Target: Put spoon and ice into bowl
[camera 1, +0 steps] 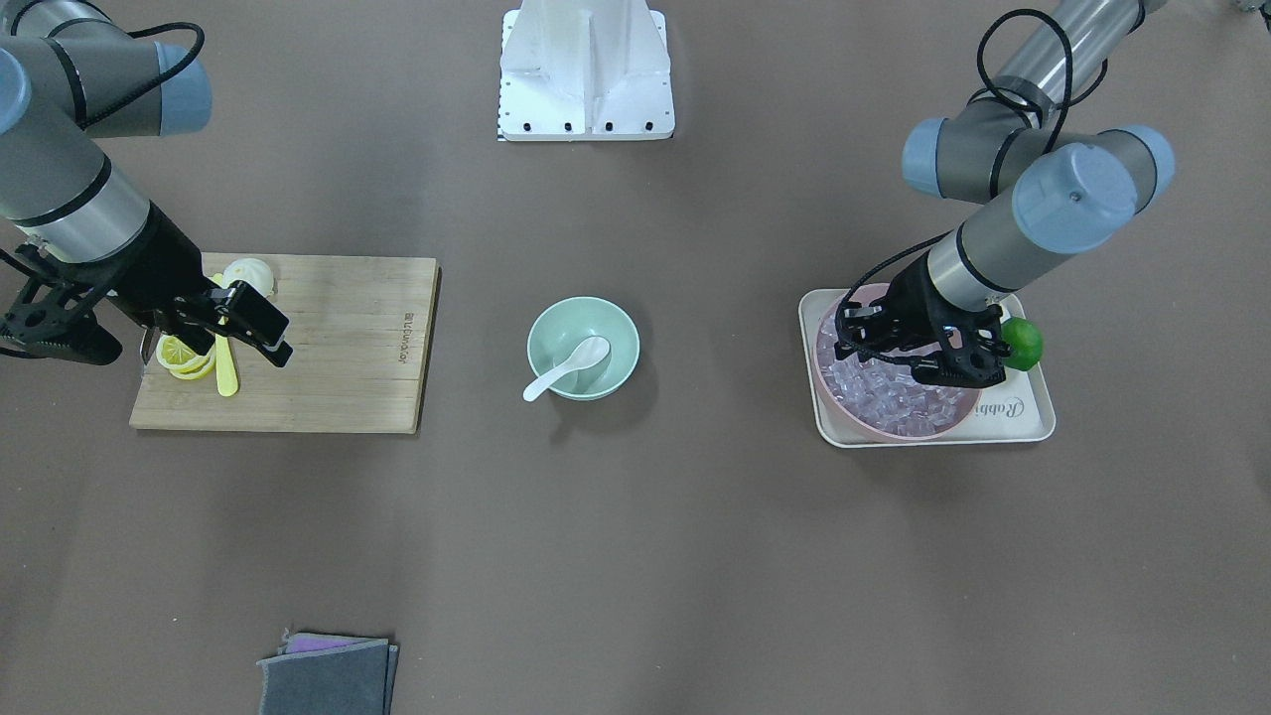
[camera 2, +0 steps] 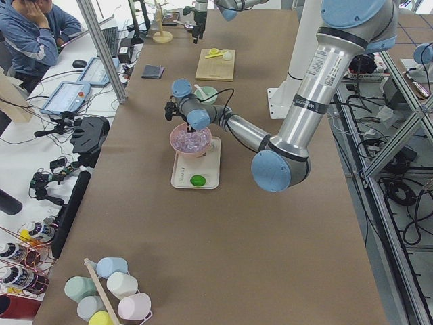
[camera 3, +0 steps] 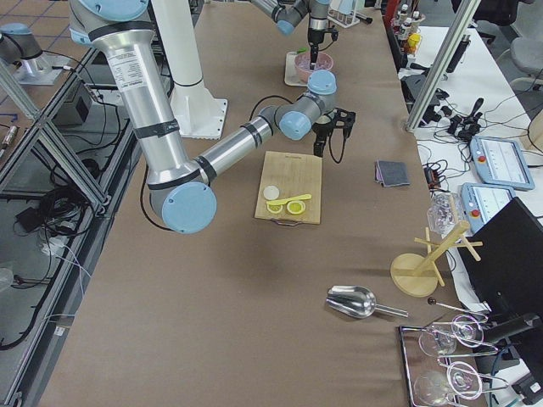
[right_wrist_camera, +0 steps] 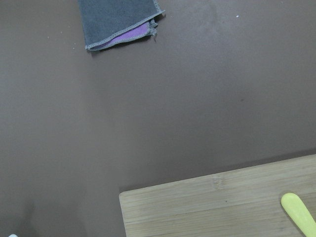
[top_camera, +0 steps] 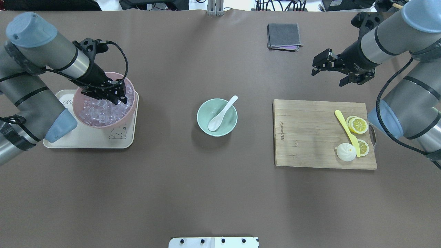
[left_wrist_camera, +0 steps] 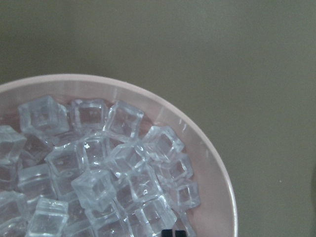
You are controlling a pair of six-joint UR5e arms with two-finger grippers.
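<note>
Overhead, front views opposed, share bowl (top_camera: 227, 124); 2 wrist cameras close, downward.

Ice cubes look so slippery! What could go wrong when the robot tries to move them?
The ice is a loose heap of smooth cubes in the pink bowl, so one might slip from the left gripper onto the table. The spoon lies in the mint-green bowl, handle over the rim; a dropped cube might knock it out.

was def a robotics lab imo, alu frame posts (camera 2: 101, 47) round the long brown table (camera 2: 203, 257), teach pendants (camera 3: 499, 161) + loose cables (camera 2: 406, 193) on side benches, operator (camera 2: 30, 30) sat at a desk nearby
</note>
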